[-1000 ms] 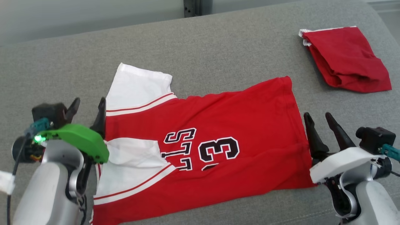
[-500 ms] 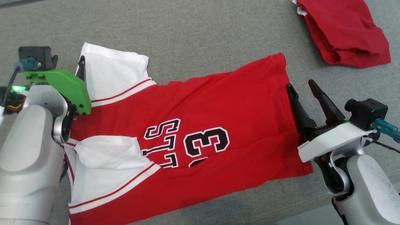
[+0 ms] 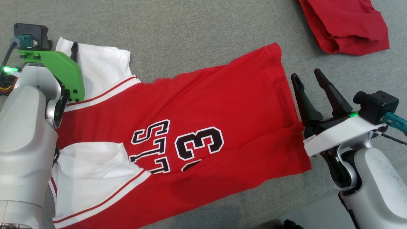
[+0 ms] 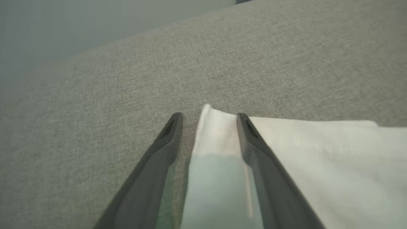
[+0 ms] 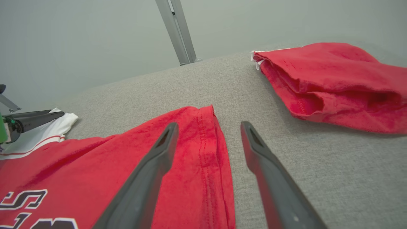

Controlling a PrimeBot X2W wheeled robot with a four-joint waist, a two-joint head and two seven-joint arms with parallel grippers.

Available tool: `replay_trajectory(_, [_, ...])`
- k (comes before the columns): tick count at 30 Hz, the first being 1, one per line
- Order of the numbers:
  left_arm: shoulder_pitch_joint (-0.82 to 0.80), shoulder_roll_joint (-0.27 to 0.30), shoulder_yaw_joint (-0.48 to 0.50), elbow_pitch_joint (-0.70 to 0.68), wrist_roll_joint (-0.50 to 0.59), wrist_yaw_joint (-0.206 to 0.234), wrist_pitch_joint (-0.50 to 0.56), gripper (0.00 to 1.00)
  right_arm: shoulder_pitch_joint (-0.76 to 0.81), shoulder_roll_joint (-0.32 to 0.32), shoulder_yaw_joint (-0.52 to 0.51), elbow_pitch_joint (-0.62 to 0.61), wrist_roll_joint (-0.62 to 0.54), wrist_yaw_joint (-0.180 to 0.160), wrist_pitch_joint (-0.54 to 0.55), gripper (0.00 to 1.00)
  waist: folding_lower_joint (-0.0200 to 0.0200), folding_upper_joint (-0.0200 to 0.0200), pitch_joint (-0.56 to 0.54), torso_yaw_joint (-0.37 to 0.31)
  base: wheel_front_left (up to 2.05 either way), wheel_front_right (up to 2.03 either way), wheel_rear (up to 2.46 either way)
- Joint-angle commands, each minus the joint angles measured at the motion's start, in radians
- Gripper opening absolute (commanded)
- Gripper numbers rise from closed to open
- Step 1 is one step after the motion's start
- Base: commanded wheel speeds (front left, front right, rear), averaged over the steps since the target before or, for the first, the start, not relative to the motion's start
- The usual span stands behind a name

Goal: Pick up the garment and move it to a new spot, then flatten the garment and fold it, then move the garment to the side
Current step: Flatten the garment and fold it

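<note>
The garment (image 3: 222, 105) is a red jersey with white sleeves and black-and-white lettering, lying spread on the grey cushion (image 3: 190, 38). My left gripper (image 4: 208, 119) stands open at the far white sleeve (image 4: 318, 152), whose corner lies between the two fingers. The head view shows one of its fingers (image 3: 74, 51) beside the green mount. My right gripper (image 3: 306, 74) is open at the jersey's hem. In the right wrist view the gripper (image 5: 209, 124) straddles the hem's edge (image 5: 206, 149), one finger over the red cloth and one over the cushion.
A second red cloth (image 3: 345, 25), folded, lies at the back right, also seen as the red cloth (image 5: 330, 86) beyond my right fingers. A metal post (image 5: 178, 31) rises behind the cushion against a pale wall. The cushion's front edge (image 3: 318, 210) runs at lower right.
The head camera has tilted down, so the whole picture shifted. My left gripper has moved forward to the far sleeve's corner. My right gripper has moved up along the hem.
</note>
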Motion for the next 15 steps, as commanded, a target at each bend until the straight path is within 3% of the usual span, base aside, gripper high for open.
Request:
replay_trajectory(1, [-0.001, 0.007, -0.005, 0.019, 0.007, -0.005, 0.007, 0.11, -0.022, -0.012, 0.002, 0.001, -0.001, 0.000, -0.005, 1.00, -0.0001, 0.0000, -0.001, 0.001, 0.00, 0.00, 0.00])
replay_trajectory(2, [-0.003, 0.006, -0.005, 0.023, 0.004, -0.008, 0.006, 0.00, -0.028, -0.018, 0.003, 0.003, -0.007, 0.000, -0.004, 1.00, -0.0001, 0.0000, -0.001, 0.003, 0.00, 0.00, 0.00])
replay_trajectory(15, [0.019, -0.029, 0.000, -0.077, -0.034, -0.023, -0.117, 0.00, -0.197, -0.165, 0.093, 0.160, -0.046, 0.000, 0.088, 1.00, -0.0001, 0.0000, -0.051, 0.100, 0.00, 0.00, 0.00])
